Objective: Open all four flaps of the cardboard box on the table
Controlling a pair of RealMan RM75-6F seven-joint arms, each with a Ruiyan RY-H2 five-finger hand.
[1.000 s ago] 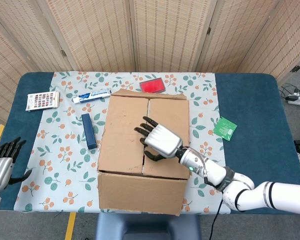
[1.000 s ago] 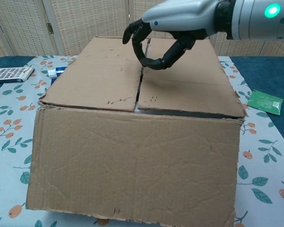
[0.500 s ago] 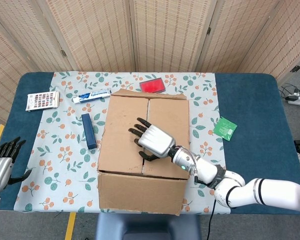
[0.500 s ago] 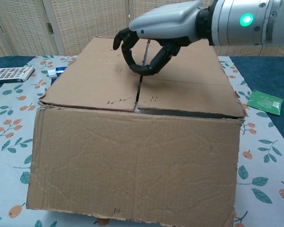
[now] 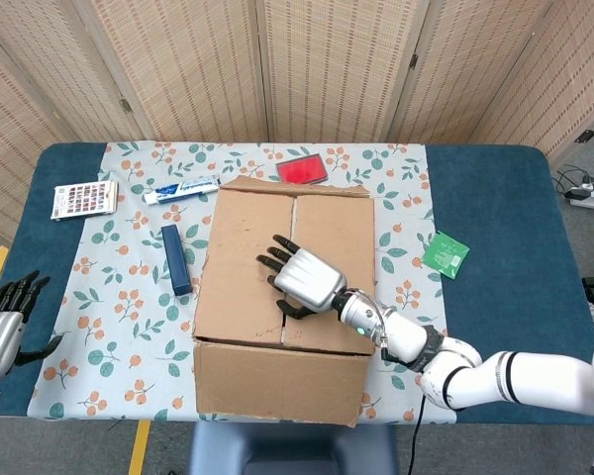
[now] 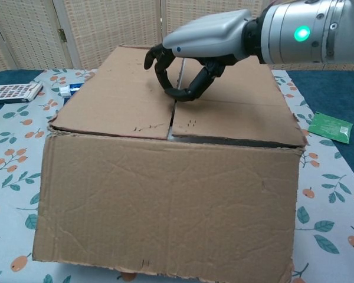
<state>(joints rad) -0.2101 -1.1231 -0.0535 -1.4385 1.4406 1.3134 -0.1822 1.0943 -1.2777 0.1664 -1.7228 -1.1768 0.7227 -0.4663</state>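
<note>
The cardboard box (image 5: 282, 297) stands mid-table with its two top flaps lying flat and meeting at a centre seam (image 6: 176, 103). My right hand (image 5: 299, 277) hovers low over that seam, palm down, with its fingers (image 6: 165, 73) curled downward and the thumb (image 6: 200, 85) hooked toward them; it holds nothing. In the chest view the right hand (image 6: 206, 44) sits just above the flaps over their middle. My left hand (image 5: 5, 322) waits off the table's left edge, fingers apart and empty.
Left of the box lie a dark blue bar (image 5: 175, 259), a toothpaste tube (image 5: 181, 188) and a patterned card (image 5: 83, 199). A red packet (image 5: 302, 170) sits behind the box, a green packet (image 5: 445, 253) to its right. Wicker screens stand behind the table (image 5: 495, 198).
My right hand slid left and toward the box's front along the seam, and lowered, with its fingers curling closer to the flaps. The left hand stayed still.
</note>
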